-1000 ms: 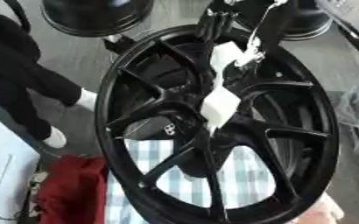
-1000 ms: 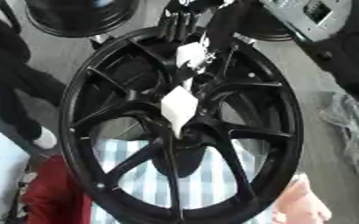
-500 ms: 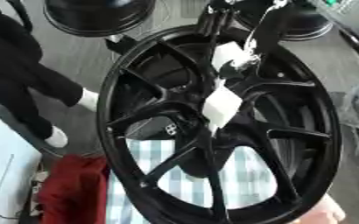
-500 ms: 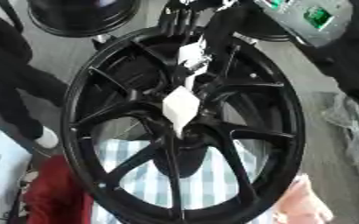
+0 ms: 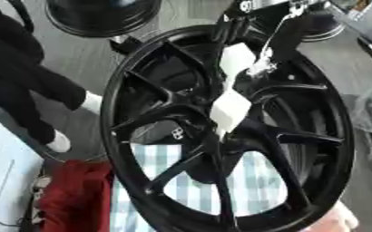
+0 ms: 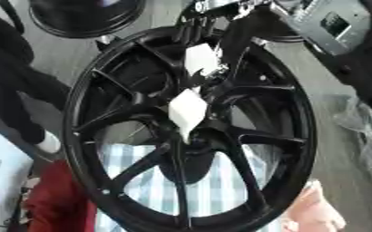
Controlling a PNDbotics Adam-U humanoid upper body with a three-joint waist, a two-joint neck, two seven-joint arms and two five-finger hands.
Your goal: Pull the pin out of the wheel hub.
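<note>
Reaching down from the top edge, the robot's right hand (image 5: 249, 27) is hovering over the upper spokes of the black wheel hub (image 5: 141, 81), its dark fingers (image 5: 230, 31) hanging beside a pale block (image 5: 237, 61); whether they are curled around anything cannot be told, since hand and hub are both black and merging together. The left hand is not showing in either view. A second pale piece, probably the pin (image 5: 230, 108), is sitting at the hub's centre where the spokes are meeting, its long axis running roughly from upper right to lower left, its narrower end pointing down toward the checked cloth (image 5: 261, 181) under the wheel. The step in hand seems to be the approach or grasp, with the pin not yet drawn out. The next move is likely calling for the fingers to close on the pin's upper end and pull along its axis, away from the centre, without twisting sideways against the spokes
</note>
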